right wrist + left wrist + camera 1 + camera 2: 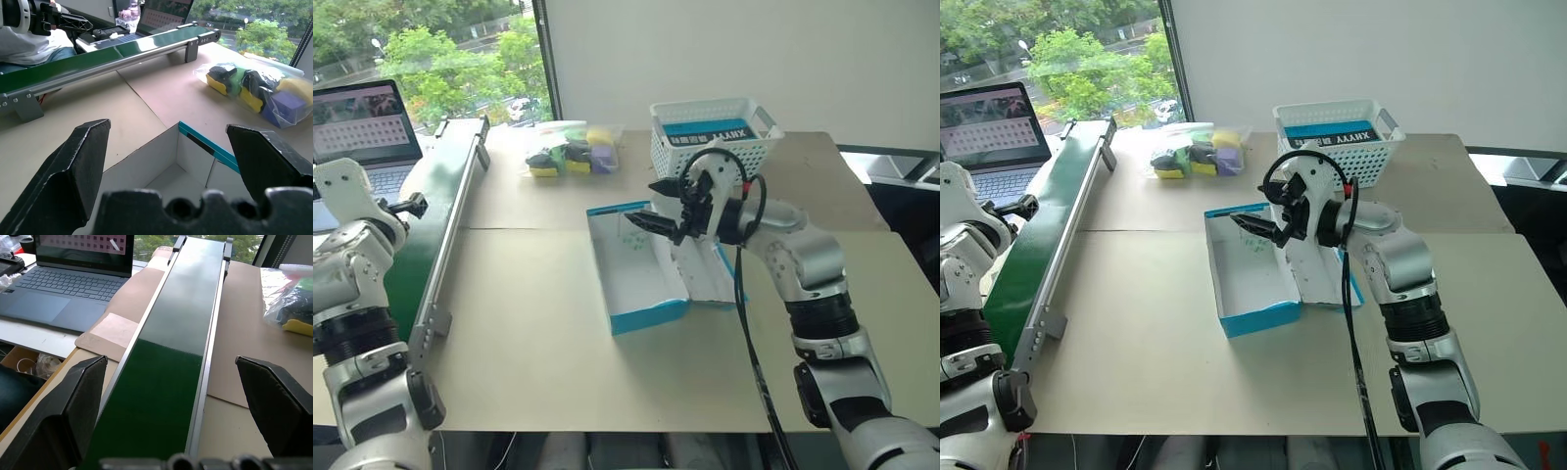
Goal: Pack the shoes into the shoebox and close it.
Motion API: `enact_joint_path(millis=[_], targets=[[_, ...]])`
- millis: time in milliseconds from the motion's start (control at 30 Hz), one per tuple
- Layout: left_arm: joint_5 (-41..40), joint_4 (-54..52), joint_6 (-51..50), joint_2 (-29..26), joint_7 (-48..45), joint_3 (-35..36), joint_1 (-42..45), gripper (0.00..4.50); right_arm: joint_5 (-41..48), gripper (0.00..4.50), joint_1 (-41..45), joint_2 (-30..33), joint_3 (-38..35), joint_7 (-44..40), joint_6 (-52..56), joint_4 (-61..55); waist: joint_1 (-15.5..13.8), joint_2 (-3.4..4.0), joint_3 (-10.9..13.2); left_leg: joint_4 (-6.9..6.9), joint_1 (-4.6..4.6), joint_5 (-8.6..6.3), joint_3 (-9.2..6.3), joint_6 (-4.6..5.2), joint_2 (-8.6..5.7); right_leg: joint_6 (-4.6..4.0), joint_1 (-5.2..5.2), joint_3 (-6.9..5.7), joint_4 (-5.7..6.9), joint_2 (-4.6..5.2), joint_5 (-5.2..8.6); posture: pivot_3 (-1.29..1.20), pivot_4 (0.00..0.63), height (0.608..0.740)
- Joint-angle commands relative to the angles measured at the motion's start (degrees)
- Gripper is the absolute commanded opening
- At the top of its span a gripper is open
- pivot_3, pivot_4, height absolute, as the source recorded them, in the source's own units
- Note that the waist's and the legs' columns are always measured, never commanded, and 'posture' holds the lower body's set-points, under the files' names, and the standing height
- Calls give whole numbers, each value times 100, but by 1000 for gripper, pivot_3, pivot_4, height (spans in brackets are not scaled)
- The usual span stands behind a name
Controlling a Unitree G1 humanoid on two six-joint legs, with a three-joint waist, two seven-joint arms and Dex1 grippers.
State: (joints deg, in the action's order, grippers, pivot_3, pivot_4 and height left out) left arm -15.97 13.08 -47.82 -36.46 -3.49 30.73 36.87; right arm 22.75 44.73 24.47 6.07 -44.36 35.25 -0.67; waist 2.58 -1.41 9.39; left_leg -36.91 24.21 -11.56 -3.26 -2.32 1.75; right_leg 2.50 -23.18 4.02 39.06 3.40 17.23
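Note:
The shoebox (646, 318), bright blue outside and white inside, lies open and empty in the middle of the cardboard-covered table. Its lid (710, 279) is folded flat to the right. My right gripper (641, 201) hovers above the box's far right part, pointing left, open with nothing between its fingers. In the right wrist view the box's far corner (195, 156) sits just beyond the spread fingers. My left gripper (170, 361) is far off to the left, open and empty above the green belt. The shoes are out of view.
A long green conveyor belt (440, 225) runs along the table's left side, with a laptop (362, 127) beyond it. A clear bag of coloured blocks (573, 149) and a white lattice basket (710, 137) stand at the back of the table.

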Motion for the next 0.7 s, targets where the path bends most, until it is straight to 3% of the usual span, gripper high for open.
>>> enact_joint_path(millis=[33,700], targets=[[121,-236,107,-171,9,-80,-89,4500,5,4458,129,50,-159,20,-62,-237,1,0,0,0,0,0,0,0,0,0,0,0,0,0,0,0,150,740],[45,-593,320,-26,-53,-392,-175,4500,-62,4458,129,87,-123,-14,-63,-250,-7,0,0,0,0,0,1,0,0,0,0,0,0,0,0,0,150,740]])
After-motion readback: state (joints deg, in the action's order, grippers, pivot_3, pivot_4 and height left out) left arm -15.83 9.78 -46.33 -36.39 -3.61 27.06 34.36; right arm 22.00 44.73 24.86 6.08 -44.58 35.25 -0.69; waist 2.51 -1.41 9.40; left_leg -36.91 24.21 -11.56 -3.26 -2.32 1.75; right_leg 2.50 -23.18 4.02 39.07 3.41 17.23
